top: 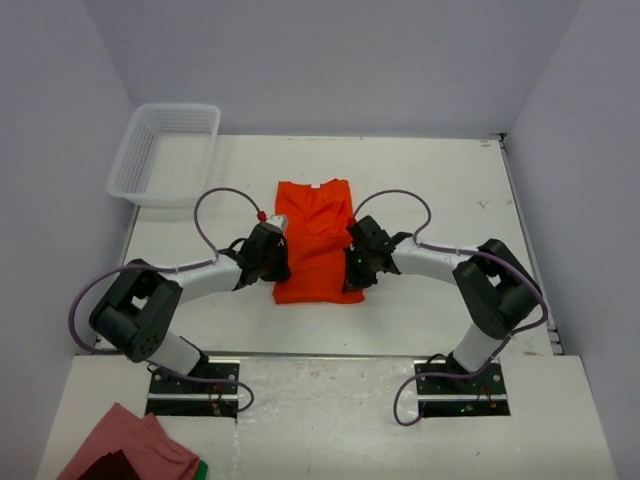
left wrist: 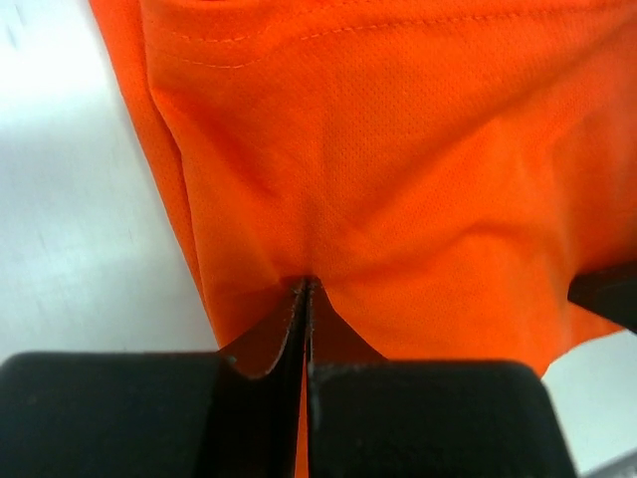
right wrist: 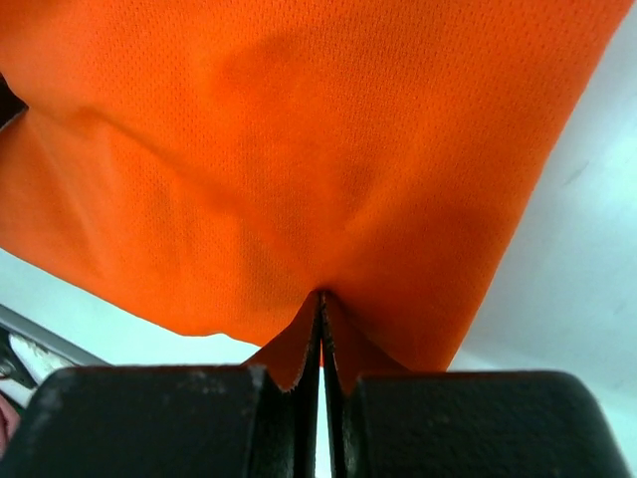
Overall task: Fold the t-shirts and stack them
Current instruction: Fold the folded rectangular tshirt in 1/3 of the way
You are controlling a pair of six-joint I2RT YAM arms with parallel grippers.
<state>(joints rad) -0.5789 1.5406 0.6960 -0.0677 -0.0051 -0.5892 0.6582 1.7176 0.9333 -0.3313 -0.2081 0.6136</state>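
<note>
A bright orange-red t-shirt lies on the white table, folded into a narrow strip, collar at the far end. My left gripper is shut on the shirt's left edge; in the left wrist view its fingertips pinch the orange fabric. My right gripper is shut on the shirt's right edge; in the right wrist view its fingertips pinch the fabric. Both grippers sit low at the shirt's near half.
A white mesh basket stands at the far left of the table. A pinkish-red cloth lies on the near shelf at bottom left. The arm bases sit at the table's near edge.
</note>
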